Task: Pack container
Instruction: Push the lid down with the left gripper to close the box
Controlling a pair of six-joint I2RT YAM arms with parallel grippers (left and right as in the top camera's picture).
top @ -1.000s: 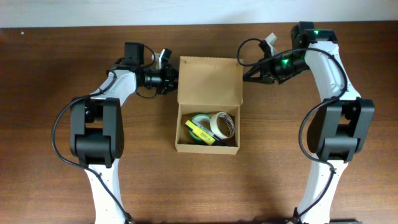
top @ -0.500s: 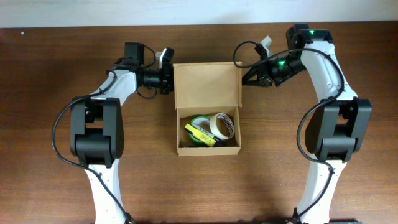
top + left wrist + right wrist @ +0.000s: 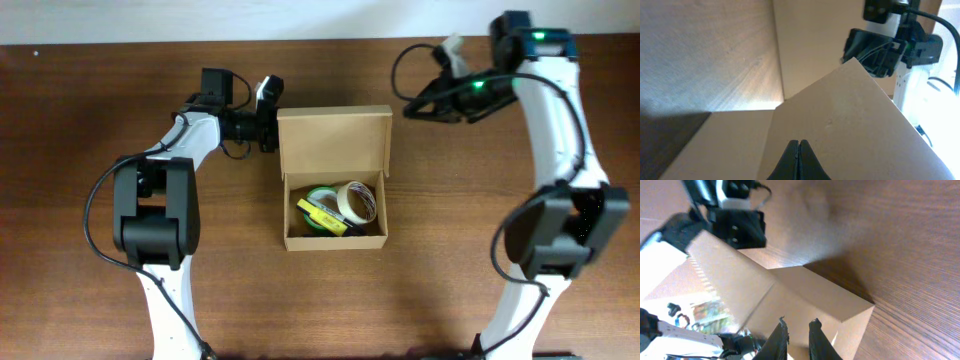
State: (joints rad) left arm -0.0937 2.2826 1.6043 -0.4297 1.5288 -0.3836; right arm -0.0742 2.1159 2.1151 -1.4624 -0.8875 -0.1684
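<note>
Dark wooden table [image 3: 80, 300] lies under both arms: the left gripper [image 3: 273, 128], jaws pressed together, sits against the left edge of the raised flap lid [image 3: 335, 140], while the right gripper [image 3: 410, 110], fingers slightly apart and holding nothing, hangs just beside the lid's right edge. Between them the container [image 3: 335, 241] stands mid-table with tape rolls [image 3: 356, 200] and a yellow-green item [image 3: 322, 213] inside. Filling looks done; what is left, I judge, is folding the lid down and shut.

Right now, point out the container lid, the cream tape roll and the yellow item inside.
container [image 3: 333, 140], overhead view, inside face of its open lid
cream tape roll [image 3: 350, 200], overhead view, its pale side
yellow item [image 3: 320, 213], overhead view, its middle
</note>
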